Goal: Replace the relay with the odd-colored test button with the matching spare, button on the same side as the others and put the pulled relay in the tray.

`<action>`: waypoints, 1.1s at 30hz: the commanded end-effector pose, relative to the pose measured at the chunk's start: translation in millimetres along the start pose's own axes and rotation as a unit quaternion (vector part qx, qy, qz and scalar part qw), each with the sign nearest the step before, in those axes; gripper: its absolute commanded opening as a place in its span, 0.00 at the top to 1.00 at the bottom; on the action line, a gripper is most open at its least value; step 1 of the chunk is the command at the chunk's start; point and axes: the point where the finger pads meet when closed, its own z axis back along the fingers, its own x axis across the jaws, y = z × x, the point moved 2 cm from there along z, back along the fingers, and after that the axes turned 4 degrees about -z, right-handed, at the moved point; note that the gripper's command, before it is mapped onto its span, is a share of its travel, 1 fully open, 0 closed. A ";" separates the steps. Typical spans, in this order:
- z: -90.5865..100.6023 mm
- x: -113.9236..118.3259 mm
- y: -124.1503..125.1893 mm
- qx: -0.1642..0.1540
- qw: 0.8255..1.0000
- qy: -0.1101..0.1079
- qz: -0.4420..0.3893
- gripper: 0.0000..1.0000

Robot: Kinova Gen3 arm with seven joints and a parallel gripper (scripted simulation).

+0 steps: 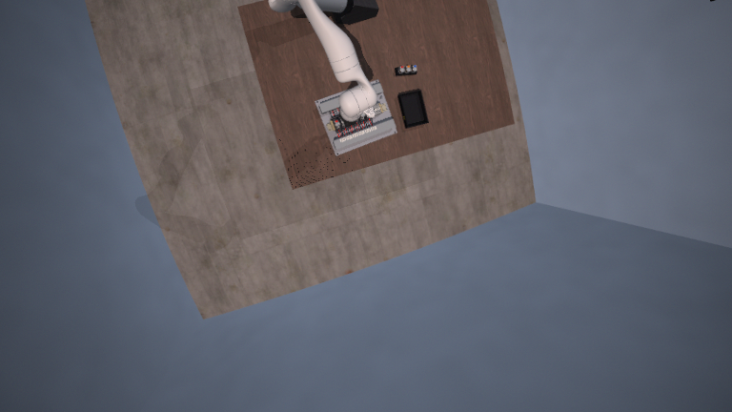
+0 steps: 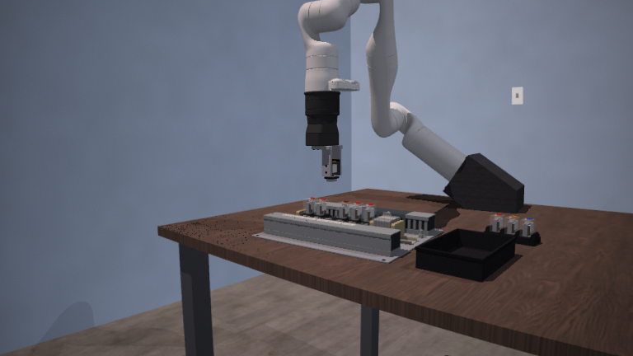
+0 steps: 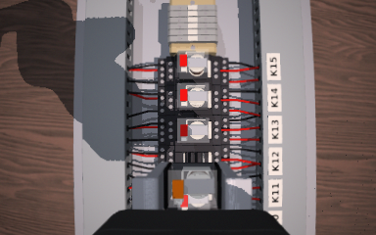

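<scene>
My gripper [image 2: 331,175] [image 3: 193,178] is shut on a clear relay with an orange test button [image 3: 177,189], held upright well above the relay row. Its button is on the left in the wrist view, like the row's red buttons. The K12 socket [image 3: 196,157] is empty, its slots showing. Beyond it stand three red-button relays [image 3: 198,130] [image 3: 198,98] [image 3: 198,66]; other red-button relays are partly hidden under the gripper. The spare holder [image 2: 530,241] carries a red-button spare [image 2: 497,222], an orange-button one [image 2: 512,226] and a blue-button one [image 2: 527,227]. No relay shows in the black tray [image 1: 413,108] [image 2: 447,265].
Grey wire ducts [image 2: 326,231] [image 3: 103,132] run along both sides of the row. A beige and grey terminal block [image 3: 193,24] stands at the row's end. Red and black wires flank the sockets. The tray is beside the panel, with the spare holder behind it.
</scene>
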 end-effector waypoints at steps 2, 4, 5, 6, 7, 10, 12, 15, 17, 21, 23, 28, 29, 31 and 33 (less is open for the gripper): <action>0.4 0.3 0.7 0.000 1.000 -0.001 0.000 1.00; -0.1 0.2 1.2 0.001 1.000 -0.001 0.000 1.00; -0.4 0.1 1.4 0.001 1.000 -0.001 0.000 1.00; -0.6 0.1 1.6 0.001 1.000 -0.001 0.000 1.00; -0.9 0.1 1.9 0.001 1.000 -0.001 0.001 1.00; -1.7 -0.1 2.5 0.001 1.000 -0.001 0.001 1.00; -2.2 -0.2 3.0 0.001 1.000 -0.001 0.001 1.00; -2.9 -0.3 3.7 0.001 1.000 -0.001 0.001 1.00; -2.9 -0.3 3.7 0.001 1.000 -0.001 0.001 1.00; -1.7 1.8 16.6 0.000 1.000 -0.001 0.001 1.00; -2.6 2.6 24.4 0.000 1.000 -0.001 0.001 1.00; -5.1 4.7 44.0 0.001 1.000 -0.001 0.001 1.00; -5.6 5.1 48.0 0.001 1.000 -0.001 0.001 1.00; -6.5 5.9 55.8 0.001 1.000 -0.001 0.001 1.00; -7.0 6.3 59.7 0.001 1.000 -0.001 0.001 1.00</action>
